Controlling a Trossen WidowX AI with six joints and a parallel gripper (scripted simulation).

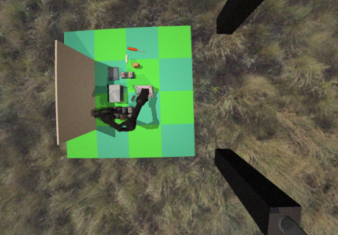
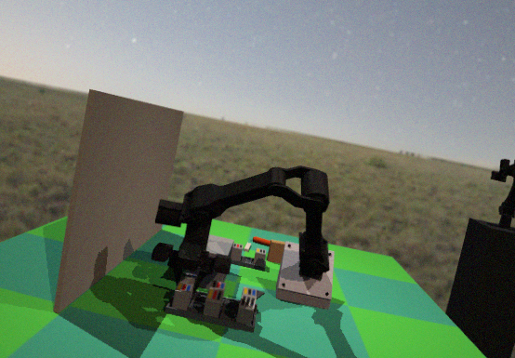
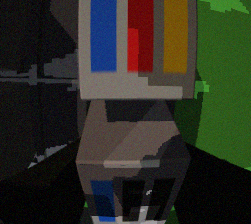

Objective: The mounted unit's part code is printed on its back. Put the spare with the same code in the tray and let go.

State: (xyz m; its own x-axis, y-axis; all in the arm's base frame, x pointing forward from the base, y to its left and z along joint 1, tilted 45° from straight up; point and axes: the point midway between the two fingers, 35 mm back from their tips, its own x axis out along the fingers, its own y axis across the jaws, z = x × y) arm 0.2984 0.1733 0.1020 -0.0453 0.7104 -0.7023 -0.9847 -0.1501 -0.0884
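From left to right in the top view, a brown board (image 1: 76,92) (image 2: 125,178) stands upright at the left side of the checkered table (image 1: 175,74) (image 2: 372,271). Next is the gripper (image 1: 110,113) (image 2: 200,271) (image 3: 126,142), low over the near rack (image 2: 209,321). Its fingers are partly together, one at each side of the lower unit (image 3: 135,140); if they already clamp it, I cannot tell. This unit has a blue stripe and two black ones. Just beside it in the wrist view is the upper unit (image 3: 135,86), with blue, red and yellow stripes.

A dark grey box (image 1: 113,74) and a pale box (image 1: 115,93) (image 2: 219,246) lie farther along; I cannot say surely which one is the tray. The spare with the right code I also cannot name, because no code is readable.

Beside the dark grey box are two other units (image 1: 126,75) (image 2: 248,256). Then come a white stick (image 1: 126,58), an orange screwdriver (image 1: 132,49) (image 2: 261,241), lying flat, and a brown block (image 1: 135,65) (image 2: 277,252). The arm (image 1: 130,122) (image 2: 251,186) rises from a pale base plate (image 1: 138,87) (image 2: 290,261) and bends over to the rack.
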